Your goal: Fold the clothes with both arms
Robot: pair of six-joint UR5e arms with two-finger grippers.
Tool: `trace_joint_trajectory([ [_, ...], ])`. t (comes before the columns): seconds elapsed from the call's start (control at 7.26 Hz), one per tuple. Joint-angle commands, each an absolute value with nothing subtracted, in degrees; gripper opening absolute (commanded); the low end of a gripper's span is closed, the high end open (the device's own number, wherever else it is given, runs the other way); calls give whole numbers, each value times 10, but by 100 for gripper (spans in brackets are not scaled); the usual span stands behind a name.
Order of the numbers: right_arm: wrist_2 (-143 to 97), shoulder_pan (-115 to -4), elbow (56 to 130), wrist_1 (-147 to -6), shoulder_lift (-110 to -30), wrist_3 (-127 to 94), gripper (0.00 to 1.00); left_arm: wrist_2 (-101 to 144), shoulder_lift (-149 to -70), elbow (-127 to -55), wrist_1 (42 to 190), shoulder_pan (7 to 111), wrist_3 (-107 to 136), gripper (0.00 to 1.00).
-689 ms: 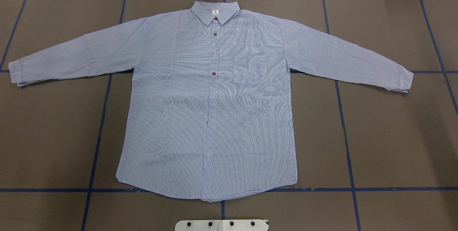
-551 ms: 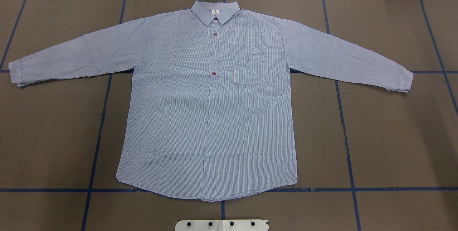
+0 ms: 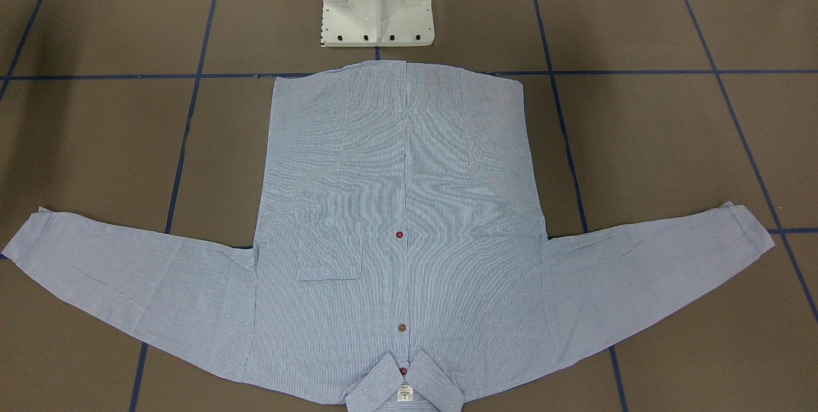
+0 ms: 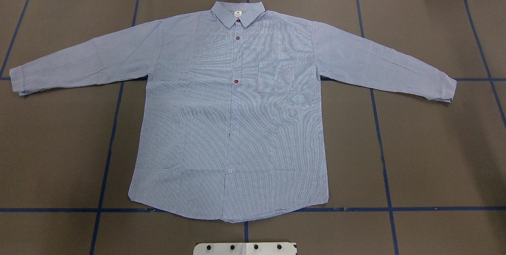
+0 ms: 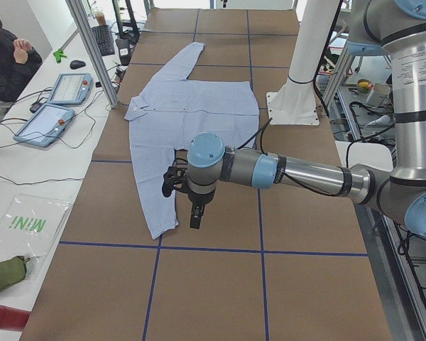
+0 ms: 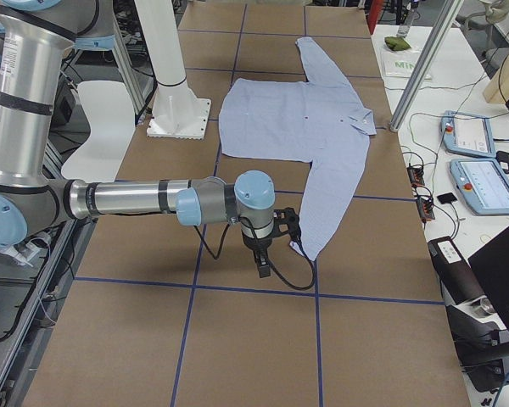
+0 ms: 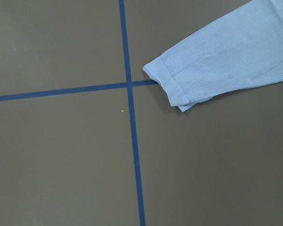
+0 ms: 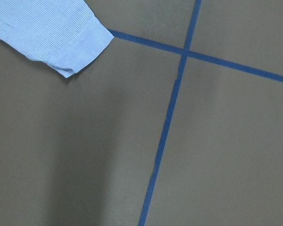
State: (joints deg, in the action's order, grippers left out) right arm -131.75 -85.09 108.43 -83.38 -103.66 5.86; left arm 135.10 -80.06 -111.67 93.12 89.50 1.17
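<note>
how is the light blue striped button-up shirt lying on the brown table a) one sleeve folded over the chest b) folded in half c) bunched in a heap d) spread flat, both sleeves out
d: the shirt lies flat and front up on the table, sleeves stretched out to either side.

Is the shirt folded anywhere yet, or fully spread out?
Fully spread. The shirt lies flat, front up, on the table. Its sleeves stretch out to either side, and no part is doubled over.
</note>
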Motion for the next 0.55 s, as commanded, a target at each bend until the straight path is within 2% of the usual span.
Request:
trace_joint_trajectory([
  [0.0,-1316,-838,1076,-728,-993,54,100,1351,-798,-1132,960,896,11,100],
  [0.14,-1314,-838,1069,-711,-986,54,100,1350,-805,-1136,959,896,11,100],
  [0.41,-1317,-839,1066,-711,-972,47,100,1345,-875,-1122,996,899,16,100],
])
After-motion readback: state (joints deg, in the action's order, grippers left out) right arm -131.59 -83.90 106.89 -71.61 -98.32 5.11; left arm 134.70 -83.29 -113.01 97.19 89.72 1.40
